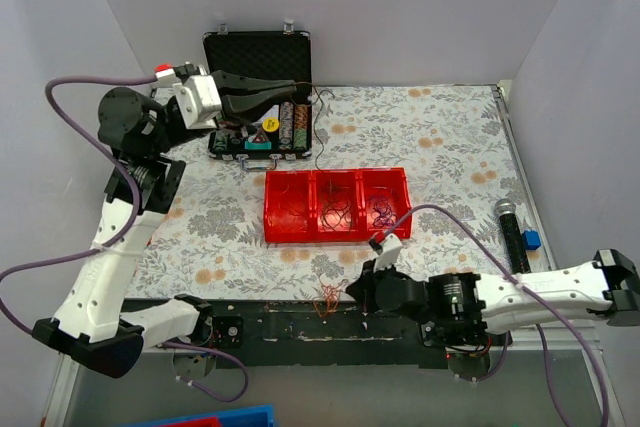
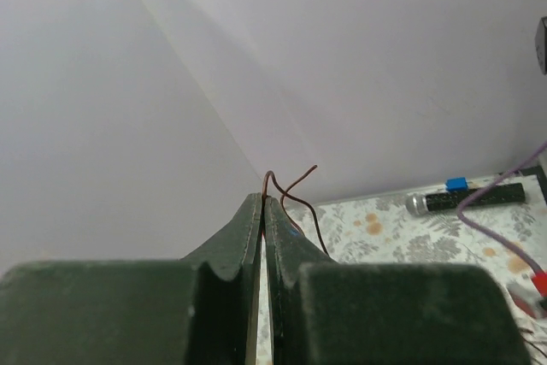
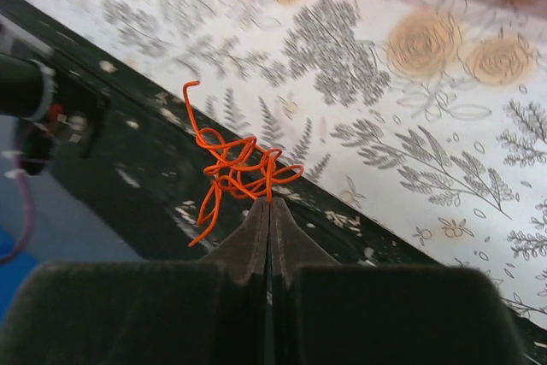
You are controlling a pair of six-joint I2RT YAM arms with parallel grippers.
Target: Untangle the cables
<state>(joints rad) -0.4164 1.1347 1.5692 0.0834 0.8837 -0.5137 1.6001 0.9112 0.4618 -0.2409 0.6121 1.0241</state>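
A table draped in floral cloth fills the middle of the top view. On it lie an open black case at upper left, a red three-compartment tray at centre, and a black cylinder with a small blue block just beside it at right. A clump of orange cables is at the dark near strip, lower centre.

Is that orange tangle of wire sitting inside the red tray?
No, the orange tangle sits at the tip of the right end effector over the table's dark near edge, outside the red tray.
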